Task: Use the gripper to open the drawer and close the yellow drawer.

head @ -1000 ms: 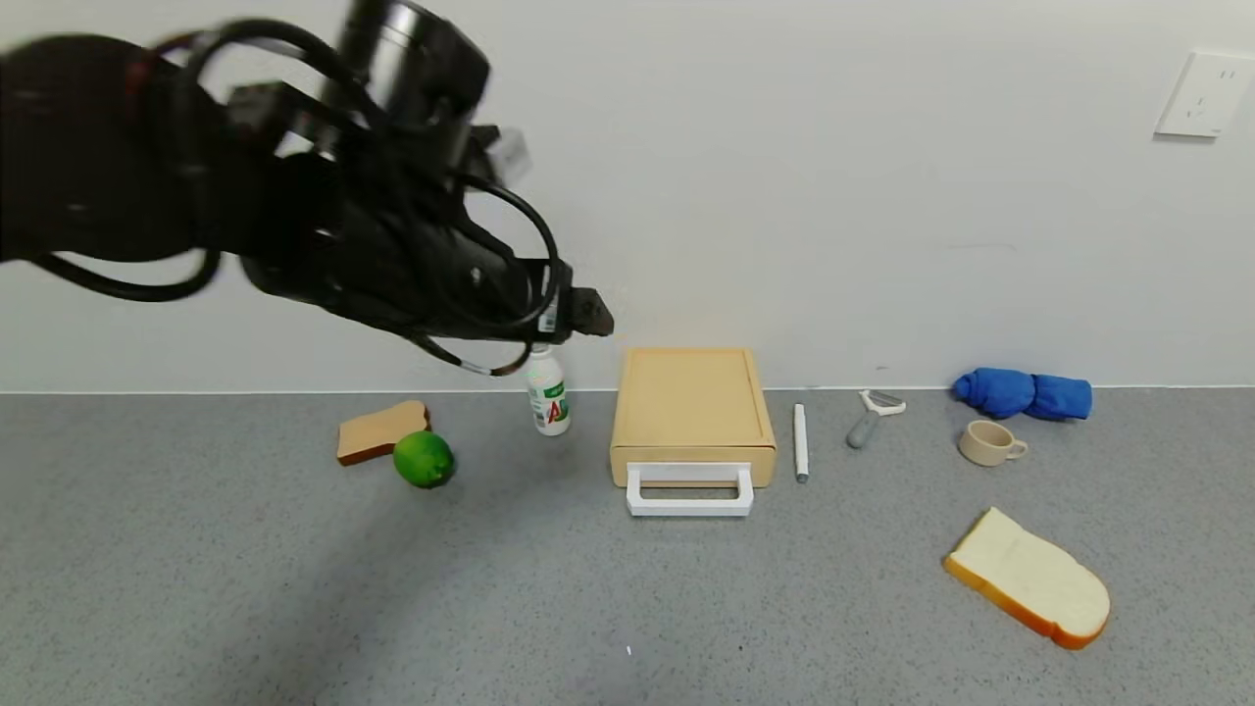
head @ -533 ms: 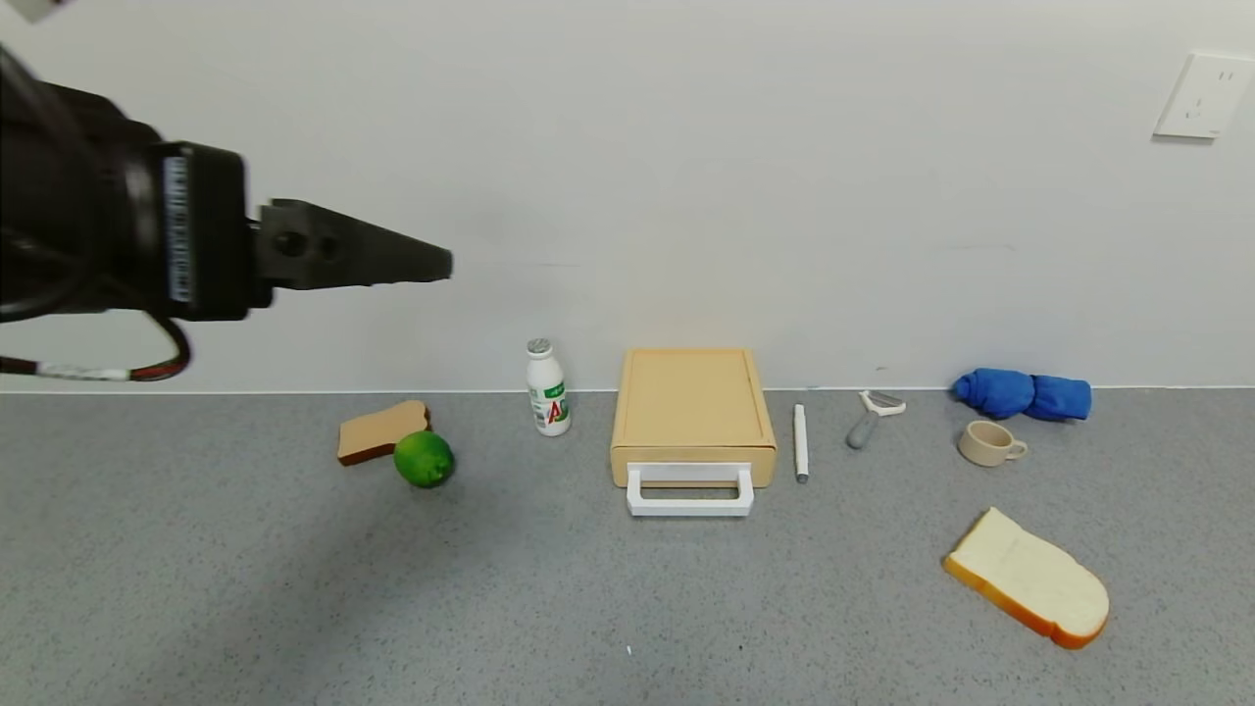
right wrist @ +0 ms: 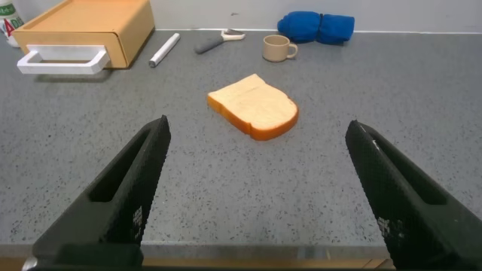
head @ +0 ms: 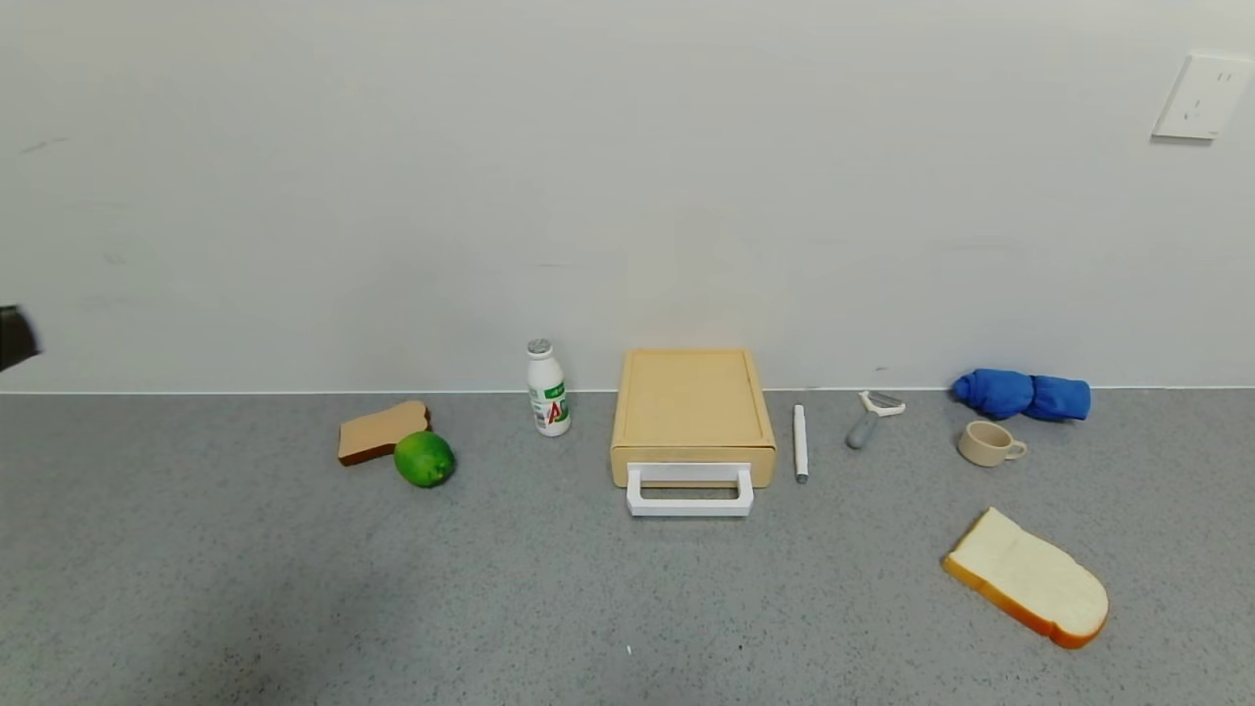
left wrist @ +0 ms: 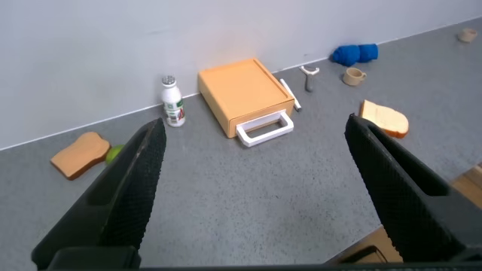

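Note:
The yellow drawer [head: 692, 461] sits pushed into its flat tan box [head: 691, 402] against the back wall, with its white loop handle [head: 689, 490] toward me. It also shows in the left wrist view [left wrist: 248, 96] and the right wrist view [right wrist: 83, 28]. My left gripper [left wrist: 252, 188] is open and empty, high above the table and well back from the drawer; only a dark sliver of it [head: 15, 336] shows at the head view's left edge. My right gripper [right wrist: 256, 196] is open and empty near the table's front edge, out of the head view.
A small white bottle [head: 547, 388], a lime [head: 424, 458] and a brown bread slice [head: 380, 430] lie left of the box. A white pen [head: 800, 442], a peeler [head: 871, 416], a beige cup [head: 988, 442], a blue cloth [head: 1025, 393] and a white bread slice [head: 1028, 578] lie to the right.
My left arm has swung left and out of the head view, from in front of the bottle to the left edge. The drawer and the other objects have not moved.

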Motion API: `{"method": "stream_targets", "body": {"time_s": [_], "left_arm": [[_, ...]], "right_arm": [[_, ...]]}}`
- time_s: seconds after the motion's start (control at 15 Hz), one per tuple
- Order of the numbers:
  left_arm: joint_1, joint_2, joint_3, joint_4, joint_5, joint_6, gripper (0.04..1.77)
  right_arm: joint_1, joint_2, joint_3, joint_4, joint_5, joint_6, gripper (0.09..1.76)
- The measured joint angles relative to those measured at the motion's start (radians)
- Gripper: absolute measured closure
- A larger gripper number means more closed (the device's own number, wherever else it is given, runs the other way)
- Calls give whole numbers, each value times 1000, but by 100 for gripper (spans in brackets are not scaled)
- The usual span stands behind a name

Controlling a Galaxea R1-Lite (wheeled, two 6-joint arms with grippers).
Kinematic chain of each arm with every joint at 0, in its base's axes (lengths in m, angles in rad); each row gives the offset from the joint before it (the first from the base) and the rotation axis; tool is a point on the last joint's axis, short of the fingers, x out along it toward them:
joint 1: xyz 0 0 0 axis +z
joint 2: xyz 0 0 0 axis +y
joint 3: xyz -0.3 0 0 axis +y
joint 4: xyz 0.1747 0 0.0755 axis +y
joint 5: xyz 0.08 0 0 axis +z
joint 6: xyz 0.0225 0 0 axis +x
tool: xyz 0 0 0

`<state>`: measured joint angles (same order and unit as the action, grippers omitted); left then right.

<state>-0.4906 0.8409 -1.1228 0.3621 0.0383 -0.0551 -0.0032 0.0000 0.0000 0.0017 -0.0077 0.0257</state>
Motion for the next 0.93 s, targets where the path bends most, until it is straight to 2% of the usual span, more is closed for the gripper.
{"method": "stream_targets", "body": {"time_s": [0.2,0.4,0.53,0.67,0.93], "left_arm": [[8,-165,94,3,64,17,9],[63,-306,194,6,99,54,9],[138,-407,246,7,139,75,9],[197,-461,251,21,167,78,9],[326,-527,242,49,186,76,9]], "right_arm": [[0,0,0,0,0,0,14],[0,0,0,0,0,0,14],[0,0,0,0,0,0,14],[0,0,0,0,0,0,14],[0,0,0,0,0,0,14]]}}
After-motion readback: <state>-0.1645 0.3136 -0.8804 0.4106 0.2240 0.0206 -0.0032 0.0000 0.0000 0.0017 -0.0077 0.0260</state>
